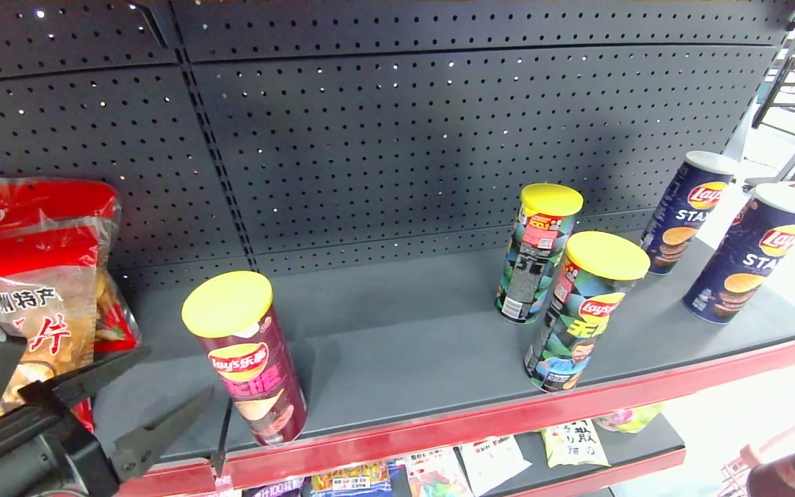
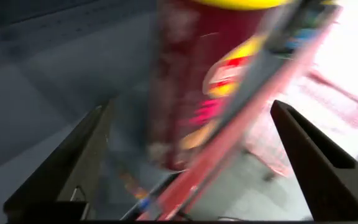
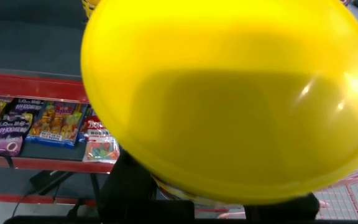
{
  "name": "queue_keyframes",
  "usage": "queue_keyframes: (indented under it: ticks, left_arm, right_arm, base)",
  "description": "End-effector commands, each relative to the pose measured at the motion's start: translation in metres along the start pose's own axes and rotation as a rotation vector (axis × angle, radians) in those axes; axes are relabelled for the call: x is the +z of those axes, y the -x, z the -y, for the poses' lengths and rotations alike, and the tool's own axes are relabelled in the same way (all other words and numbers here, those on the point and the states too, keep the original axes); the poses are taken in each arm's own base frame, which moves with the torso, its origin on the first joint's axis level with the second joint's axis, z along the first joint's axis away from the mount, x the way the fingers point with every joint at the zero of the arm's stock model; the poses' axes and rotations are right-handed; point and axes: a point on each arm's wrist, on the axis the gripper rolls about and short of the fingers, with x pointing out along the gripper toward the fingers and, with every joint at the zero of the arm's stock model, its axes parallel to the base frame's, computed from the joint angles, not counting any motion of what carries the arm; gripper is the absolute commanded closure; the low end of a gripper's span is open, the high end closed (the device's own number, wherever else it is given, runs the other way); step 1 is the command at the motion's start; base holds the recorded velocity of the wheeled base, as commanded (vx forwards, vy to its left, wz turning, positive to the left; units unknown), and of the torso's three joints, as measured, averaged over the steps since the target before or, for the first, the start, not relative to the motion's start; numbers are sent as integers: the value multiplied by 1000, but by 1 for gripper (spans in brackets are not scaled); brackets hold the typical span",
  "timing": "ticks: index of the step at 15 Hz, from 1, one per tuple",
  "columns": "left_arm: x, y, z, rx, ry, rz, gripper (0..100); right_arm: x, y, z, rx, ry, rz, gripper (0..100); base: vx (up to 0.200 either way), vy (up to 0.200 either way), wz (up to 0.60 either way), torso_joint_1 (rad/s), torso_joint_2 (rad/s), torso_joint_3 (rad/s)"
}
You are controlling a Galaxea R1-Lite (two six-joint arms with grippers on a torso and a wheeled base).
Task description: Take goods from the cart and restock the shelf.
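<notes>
Left gripper (image 1: 180, 371) is spread wide and empty, just beside the maroon can (image 1: 252, 359) at the shelf's (image 1: 397, 345) front-left edge. Four more cans (image 1: 587, 310) stand toward the right end. Right gripper (image 3: 201, 205) looks clamped on a yellow-lidded can (image 3: 229, 93), so restocking's partway I'd guess.

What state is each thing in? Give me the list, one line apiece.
maroon can: upright on the shelf, lid on
rear green can: upright, lid on
front green can: upright, lid on
rear blue can: upright, lid on
front blue can: upright, lid on
red snack bags: standing upright
left gripper: fingers open, empty
right gripper: fingers shut on yellow-lidded can
yellow-lidded can: held, lid on
</notes>
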Motion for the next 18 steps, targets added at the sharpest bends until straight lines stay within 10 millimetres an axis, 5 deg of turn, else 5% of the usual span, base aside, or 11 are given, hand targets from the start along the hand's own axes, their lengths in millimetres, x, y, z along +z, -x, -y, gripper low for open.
queue_keyframes:
  ticks: [1,8,18]
  left_arm:
    - [12,15,-2,227,-36,60,0]
    - [33,76,14,307,-101,-142,0]
    - [36,78,14,341,-181,-136,0]
  right_arm:
    - [4,-6,1,-41,8,-35,100]
    - [6,-14,2,-96,10,-62,100]
    - [2,-13,1,-93,18,-62,100]
  base:
    - [0,0,0,0,0,0]
    - [0,0,0,0,0,0]
    - [0,0,0,0,0,0]
